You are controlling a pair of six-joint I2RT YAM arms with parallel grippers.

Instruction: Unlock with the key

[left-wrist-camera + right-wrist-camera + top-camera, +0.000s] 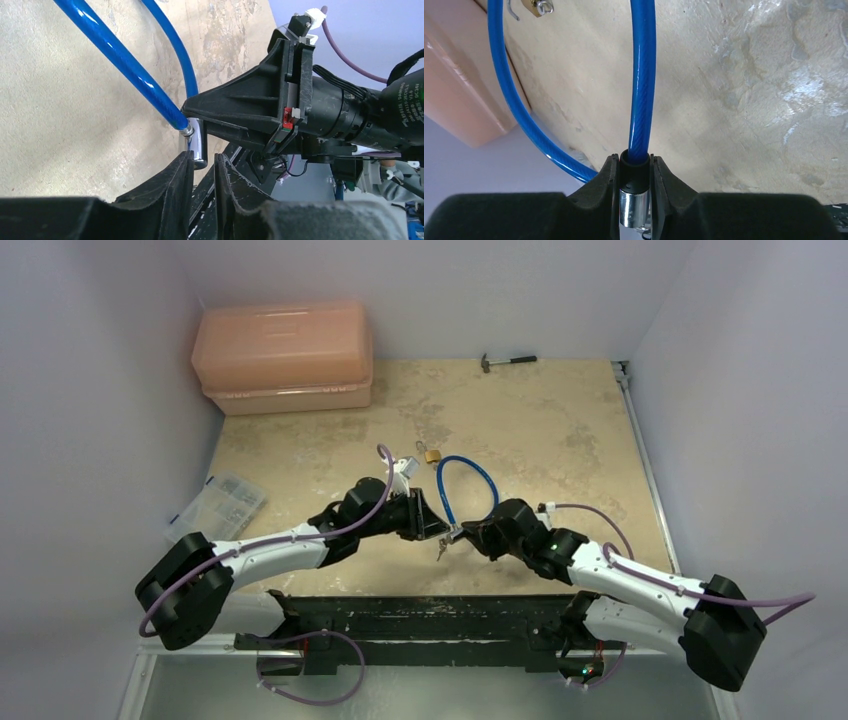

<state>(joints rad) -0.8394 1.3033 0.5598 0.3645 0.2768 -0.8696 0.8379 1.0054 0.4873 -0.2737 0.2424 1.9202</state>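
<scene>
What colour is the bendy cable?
The cable is bright blue. It shows best in the right wrist view.

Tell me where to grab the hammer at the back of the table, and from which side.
Grip the hammer on its dark handle, about midway, coming down from above. It lies flat, with the handle running left to right and the head at the left end, so jaws closing across the handle, front to back, would likely hold best.

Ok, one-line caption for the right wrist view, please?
Close-up: right end effector clamped on the silver end of the blue cable, brass padlock beyond on the beige table.
</scene>
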